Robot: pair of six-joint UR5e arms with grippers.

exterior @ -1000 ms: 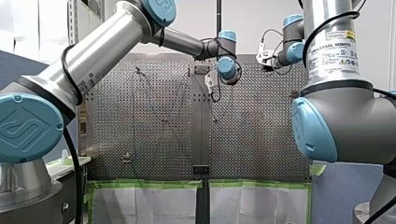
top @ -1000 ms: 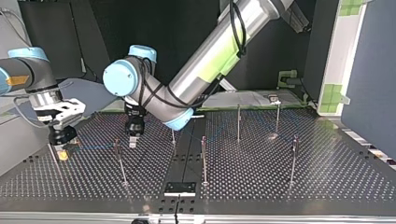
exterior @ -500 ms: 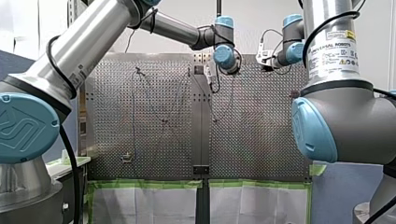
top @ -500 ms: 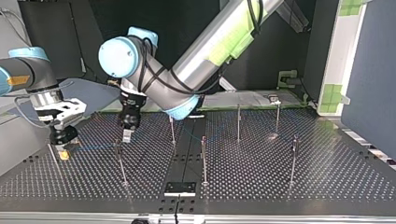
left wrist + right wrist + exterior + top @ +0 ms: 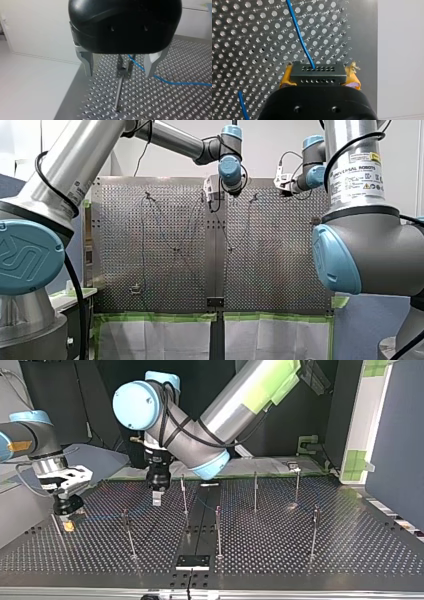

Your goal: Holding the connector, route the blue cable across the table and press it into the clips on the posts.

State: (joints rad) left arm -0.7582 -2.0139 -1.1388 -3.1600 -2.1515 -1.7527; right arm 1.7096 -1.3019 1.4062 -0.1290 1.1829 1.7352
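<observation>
R wrist view: my right gripper (image 5: 319, 75), yellow pads, clamps the black connector (image 5: 316, 70) from both sides. The blue cable (image 5: 299, 37) leaves the connector's face and runs off over the perforated table (image 5: 249, 37), near its plain edge strip.

L wrist view: my left gripper (image 5: 118, 73) has its metal fingers spread wide, nothing between them. It hangs over a post (image 5: 119, 92), with the forked clip (image 5: 122, 70) approx. centred in the gap. Cable comes in from one side and passes behind one finger up to the fork. Seated or not: can't tell.

Top view: R gripper is low at the view's left edge. L gripper hangs above the table over a post, not touching it. Faint blue line runs from the R gripper twd the nearer post.

Front view: both grippers at the far end of the table, L near the centre strip, R off to the view's right. Cable too thin to trace.

Step, I judge: connector anchored, L arm lining up on a clip. Next: L needs to come down square over the fork and press the cable in, w/ R keeping the line taut. Risk: cable slips beside the prong.
</observation>
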